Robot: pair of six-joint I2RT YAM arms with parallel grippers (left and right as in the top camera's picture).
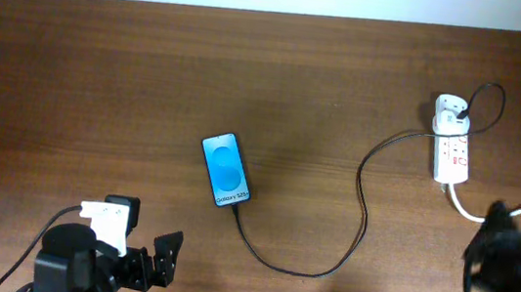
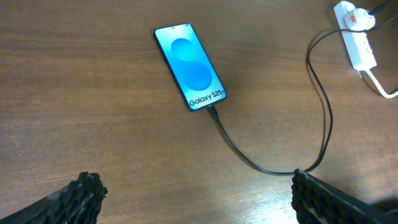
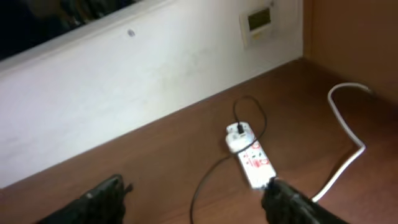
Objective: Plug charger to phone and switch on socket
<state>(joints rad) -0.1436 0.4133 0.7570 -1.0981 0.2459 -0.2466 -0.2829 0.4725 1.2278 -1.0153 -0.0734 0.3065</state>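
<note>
Near the middle, slim blue-screen phone point(image 1: 225, 171) with thin black charger cable point(image 1: 363, 192) at its bottom edge, running to the white socket strip point(image 1: 452, 153); left claw point(image 2: 196, 186), right claw point(image 3: 196, 188) both wide, empty.

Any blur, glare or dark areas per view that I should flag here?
Overhead: evenly lit and fairly sharp, though the phone screen's text is tiny and the lower right corner is dark and smeared. Left wrist: sharpest, screen text legible, no glare; the left gripper is dark and soft-edged. Right wrist: dim and soft throughout, the socket markings blurred.
</note>
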